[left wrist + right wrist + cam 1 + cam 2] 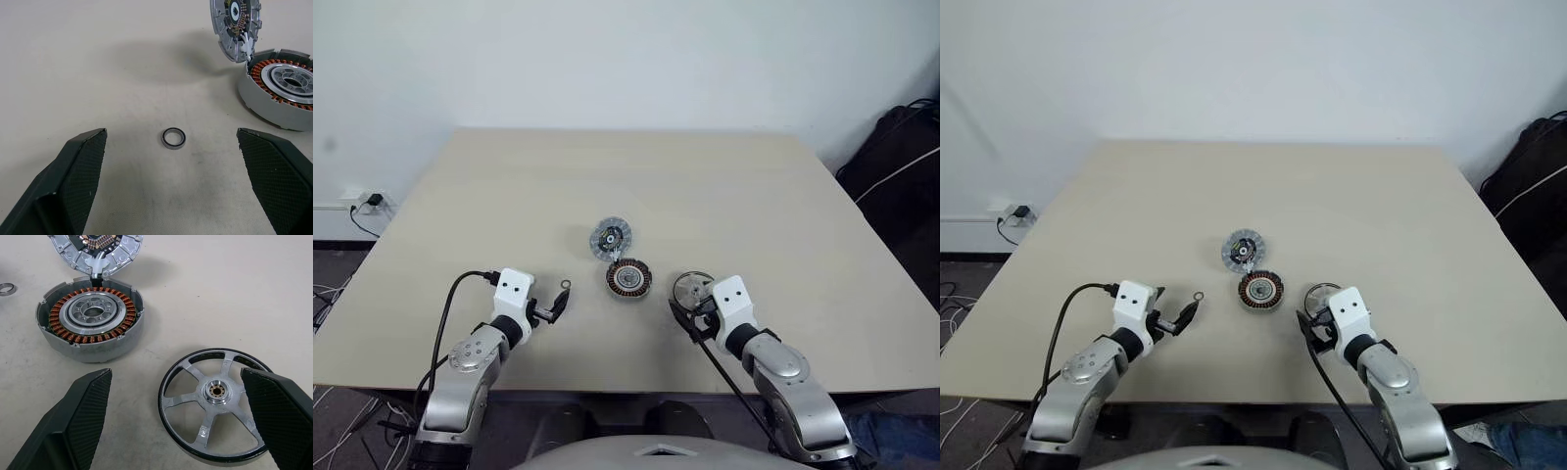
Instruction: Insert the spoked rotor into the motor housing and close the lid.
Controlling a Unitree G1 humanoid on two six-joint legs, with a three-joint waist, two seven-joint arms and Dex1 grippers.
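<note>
Both hands spread wide, right hand over spoked rotor, left hand empty.

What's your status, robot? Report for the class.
Both pincers open, empty. Spoked rotor flat before right pincer, motor housing beside it. Small ring before left pincer.

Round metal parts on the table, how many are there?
4. The motor housing sits mid-table, the lid touching it behind. The spoked rotor lies before the right end effector. A small ring lies before the left end effector.
</note>
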